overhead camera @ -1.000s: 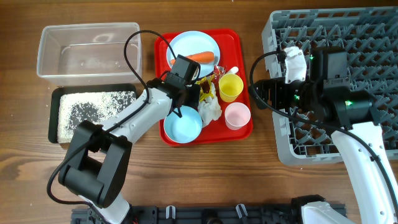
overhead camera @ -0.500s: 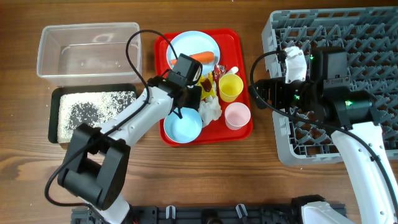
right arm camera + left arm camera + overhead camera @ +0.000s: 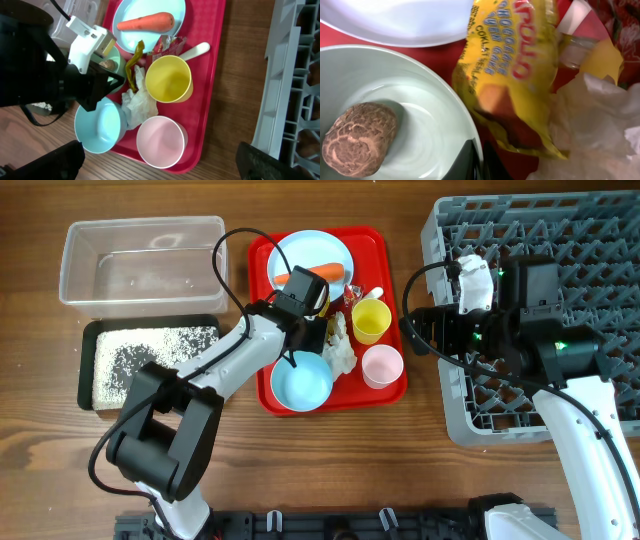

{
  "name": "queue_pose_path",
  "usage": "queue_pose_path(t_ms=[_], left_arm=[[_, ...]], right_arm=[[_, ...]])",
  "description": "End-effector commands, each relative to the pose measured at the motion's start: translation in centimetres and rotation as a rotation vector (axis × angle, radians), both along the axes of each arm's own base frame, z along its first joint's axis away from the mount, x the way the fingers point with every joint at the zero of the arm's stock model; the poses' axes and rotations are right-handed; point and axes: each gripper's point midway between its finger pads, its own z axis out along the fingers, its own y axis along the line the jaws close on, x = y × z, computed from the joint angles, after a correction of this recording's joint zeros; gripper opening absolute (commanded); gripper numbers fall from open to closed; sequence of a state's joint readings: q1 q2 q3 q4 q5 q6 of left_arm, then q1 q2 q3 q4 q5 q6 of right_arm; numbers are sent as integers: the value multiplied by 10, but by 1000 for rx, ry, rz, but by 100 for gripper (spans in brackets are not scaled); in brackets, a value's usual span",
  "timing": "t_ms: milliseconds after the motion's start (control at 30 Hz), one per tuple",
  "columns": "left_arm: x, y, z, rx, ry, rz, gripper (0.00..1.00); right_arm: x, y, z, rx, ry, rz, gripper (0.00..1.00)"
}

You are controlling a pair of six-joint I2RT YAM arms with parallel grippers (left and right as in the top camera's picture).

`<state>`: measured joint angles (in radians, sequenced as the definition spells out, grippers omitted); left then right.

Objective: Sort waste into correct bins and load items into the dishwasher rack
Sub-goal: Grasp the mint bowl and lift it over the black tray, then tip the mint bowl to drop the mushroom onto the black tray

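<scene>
**Status: early.** Done so far: white grains lie in the black tray at the table's left edge. The clear tub behind it looks empty. The dishwasher rack, at the right edge, carries none of the dishes (as far as its visible part shows).

**Left to sort, all on the red tray:**
- carrot on the plate, far-left corner
- yellow cup and pink cup, along the right edge
- blue bowl, near-left corner
- spoon, tissue and both wrappers, around the middle

**Tools:**
- Left gripper: jaws pressed together at the rim of a second bowl, just beside the yellow wrapper. Whether a fold of wrapper is pinched cannot be told.
- Right gripper: spread wide and empty, over the gap between red tray and rack.

**Views:**
- The overhead shows the bins and the rack.
- The left arm hides the second bowl there; the left wrist view shows it, with the brown lump inside.
- The right wrist view shows the red wrapper between plate and spoon.
</scene>
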<state>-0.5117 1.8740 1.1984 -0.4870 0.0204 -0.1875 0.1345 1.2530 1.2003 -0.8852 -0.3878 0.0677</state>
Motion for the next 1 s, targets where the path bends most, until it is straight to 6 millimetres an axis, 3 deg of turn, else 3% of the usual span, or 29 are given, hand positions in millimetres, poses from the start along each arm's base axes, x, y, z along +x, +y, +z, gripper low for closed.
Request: queue_pose_path(t_ms=[0,200,300,367,467,500,600,700,767,967], left_arm=[[1,-8,31,-62,-50,-16,4],[1,16,105,-147,-158,82,4],[-15,53,143,-178,-167,201,4],[-28,76,152,-170,-146,261,4],[-50,118,151,-125,-70,360,4],[-57,135,144,-102,-24,408,4],[-68,161,125,-89,63,480,4],[-76,173,99,-200,154,472,4],[-77,181,93,-360,179,441,4],[-64,226,109,-688,73,446,4]], right_arm=[[2,2,3,11,2,-6,100],[0,1,2,9,11,-6,100],[0,1,2,9,13,-6,100],[0,1,2,9,13,-5,100],[0,1,2,8,11,-4,100],[0,1,2,8,10,-4,100],[1,1,2,7,8,-4,100],[0,0,1,3,11,-6,100],[-1,0,1,2,18,-6,99],[-2,0,0,3,22,-6,100]])
